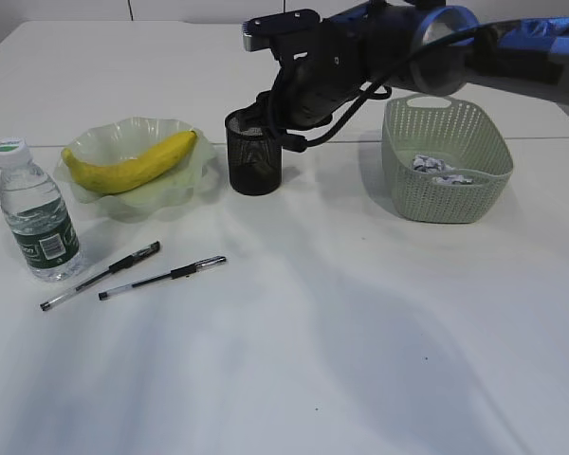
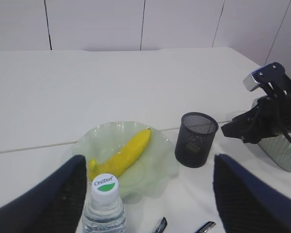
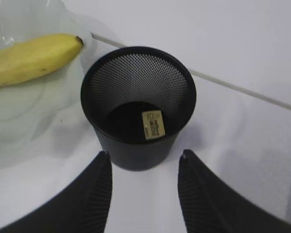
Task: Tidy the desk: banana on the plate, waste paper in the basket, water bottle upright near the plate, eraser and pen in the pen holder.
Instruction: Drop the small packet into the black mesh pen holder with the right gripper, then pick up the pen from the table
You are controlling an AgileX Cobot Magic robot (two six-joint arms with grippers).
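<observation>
Now we see our right gripper hanging just above the pen holder, with its two fingers parted and nothing between them. Inside the pen holder, on the bottom, lies the eraser, a small pale yellow block. Our left gripper is held wide open and empty, on the near side of the pen holder and well apart from it. To the left of the pen holder stands the plate, and the banana lies across it. Further left from the pen holder, past the plate, the water bottle stands upright on the desk. In front of the pen holder, toward the camera and a little left, two pens lie side by side on the desk. To the right of the pen holder is the basket, and crumpled waste paper lies inside it.
</observation>
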